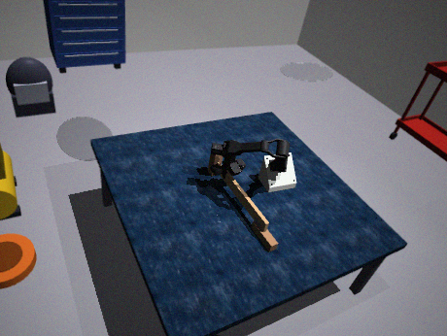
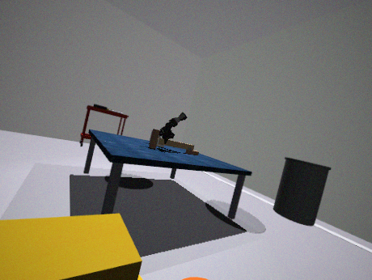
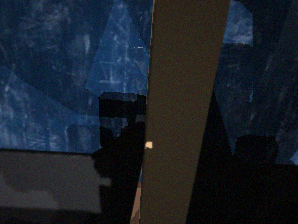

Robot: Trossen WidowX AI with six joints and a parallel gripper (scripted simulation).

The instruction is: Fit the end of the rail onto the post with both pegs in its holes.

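Observation:
The long wooden rail (image 1: 250,203) (image 2: 181,144) (image 3: 182,100) runs from the footboard block (image 1: 270,242) (image 2: 194,153) to beside the upright wooden post (image 1: 212,166) (image 2: 154,139). Its far end sits at the block's bracket. Its near end is raised off the table, with a shadow below, and the rail looks roughly level. My gripper (image 1: 226,174) (image 2: 165,140) is shut on the rail near its post end. The arm covers the joint in the top view. The pegs and holes are hidden, and I cannot tell whether the rail end touches the post.
The arm's white base plate (image 1: 288,182) lies right of the rail on the blue table (image 1: 160,233) (image 2: 133,150). The arm reaches over from it to the post. A red cart (image 1: 429,133) (image 2: 86,121), a yellow object (image 2: 65,243) and a dark bin (image 2: 301,190) stand off the table.

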